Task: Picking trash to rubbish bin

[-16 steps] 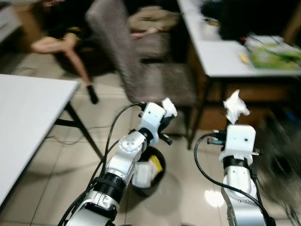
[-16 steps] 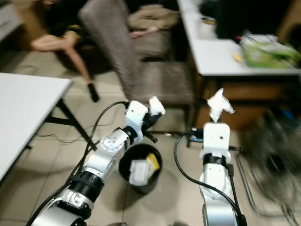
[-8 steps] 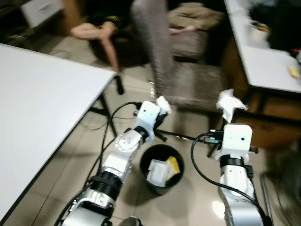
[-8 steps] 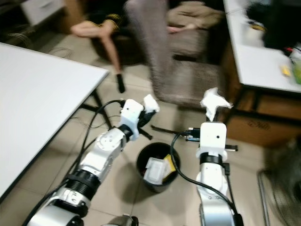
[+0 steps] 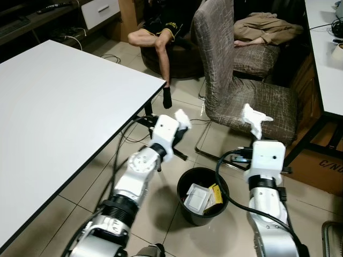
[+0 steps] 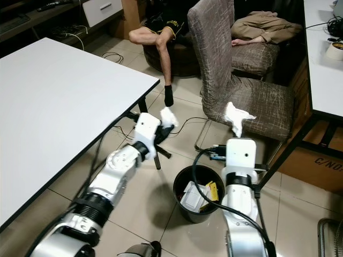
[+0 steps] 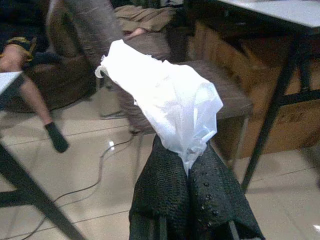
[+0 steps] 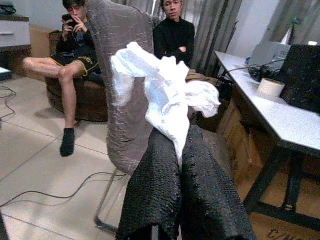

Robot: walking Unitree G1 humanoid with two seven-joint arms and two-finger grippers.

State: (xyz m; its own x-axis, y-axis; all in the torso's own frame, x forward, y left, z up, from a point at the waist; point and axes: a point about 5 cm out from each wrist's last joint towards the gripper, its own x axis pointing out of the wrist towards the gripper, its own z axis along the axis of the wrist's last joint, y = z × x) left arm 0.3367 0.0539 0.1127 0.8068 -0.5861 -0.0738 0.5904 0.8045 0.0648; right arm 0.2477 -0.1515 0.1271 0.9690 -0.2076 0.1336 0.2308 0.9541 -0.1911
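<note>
A black round rubbish bin (image 5: 202, 196) stands on the tiled floor between my two arms, with white and yellow wrappers inside. My left gripper (image 5: 180, 122) is shut on a crumpled white plastic scrap (image 7: 160, 95), held above the floor just left of the bin. My right gripper (image 5: 255, 124) is shut on a crumpled white tissue (image 8: 162, 90), raised above and to the right of the bin. Both pieces of trash stick up past the black fingertips (image 7: 186, 185).
A white table (image 5: 53, 101) fills the left side, its black leg close to my left arm. A grey fabric chair (image 5: 236, 80) stands right behind the bin. Two people (image 8: 175, 35) sit beyond it. A second white table (image 5: 327, 59) lies at the right.
The camera has swung and steadied, so the white table now fills the left. The bin sits more squarely between my arms. Both grippers keep their trash.
</note>
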